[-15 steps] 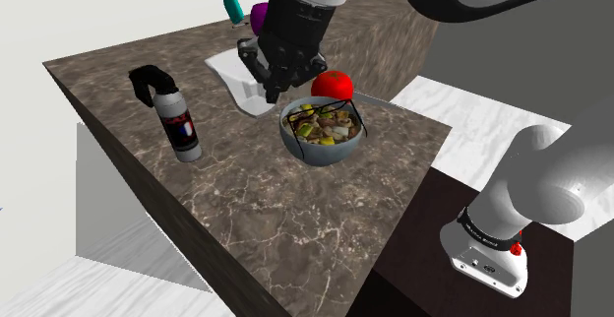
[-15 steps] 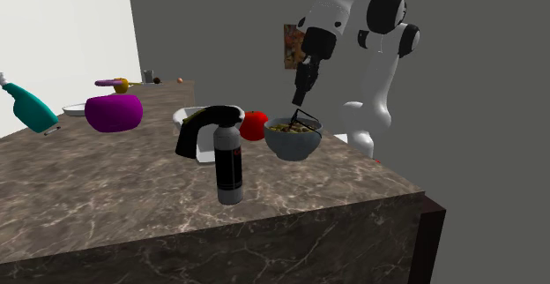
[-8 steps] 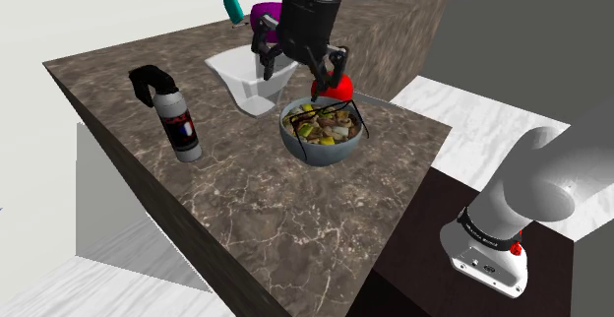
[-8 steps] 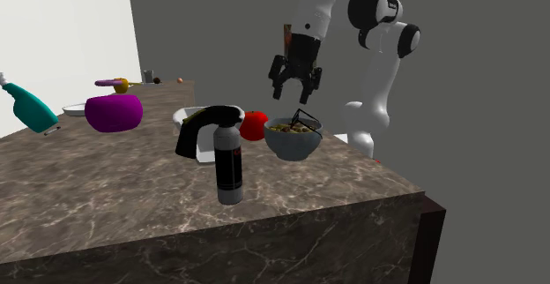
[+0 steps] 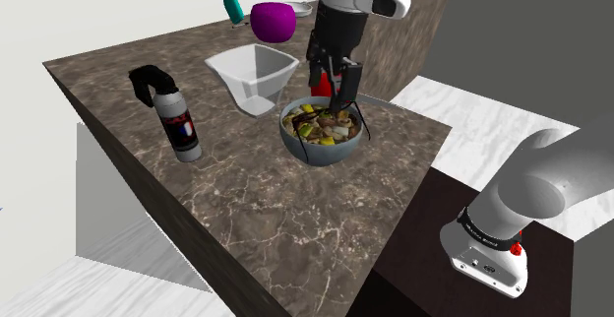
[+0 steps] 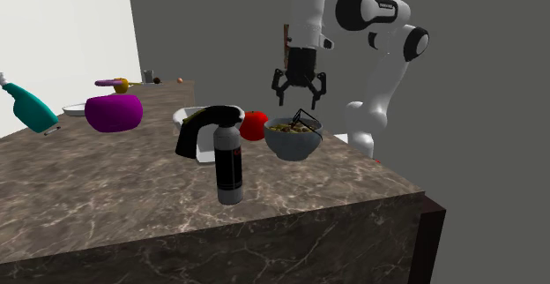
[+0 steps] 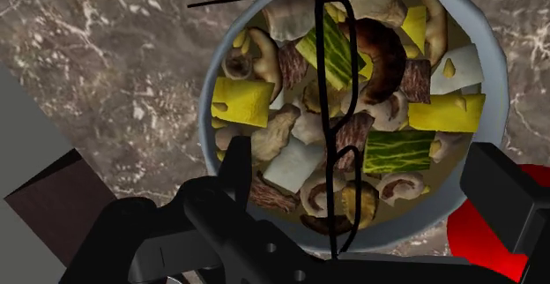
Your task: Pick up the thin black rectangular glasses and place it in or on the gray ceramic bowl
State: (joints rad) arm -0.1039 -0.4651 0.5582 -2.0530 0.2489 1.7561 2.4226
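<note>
black glasses point(image 7: 323, 106) lie on the bowl point(image 5: 317, 151); the hand point(image 6: 298, 95) half-hides perhaps a tomato point(image 7: 469, 236).

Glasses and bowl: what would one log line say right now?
end effector: open, above bowl | glasses: lying on bowl's food, not held | task: placement looks done

You're looking at a glossy, veined brown stone counter point(image 5: 295, 228), a smooth grey bowl point(image 5: 316, 152) and thin matt-black glasses point(image 7: 321, 62).

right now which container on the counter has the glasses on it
The grey bowl full of food, below the open gripper: the thin black glasses lie across it. The white container and purple pot stand apart.
</note>
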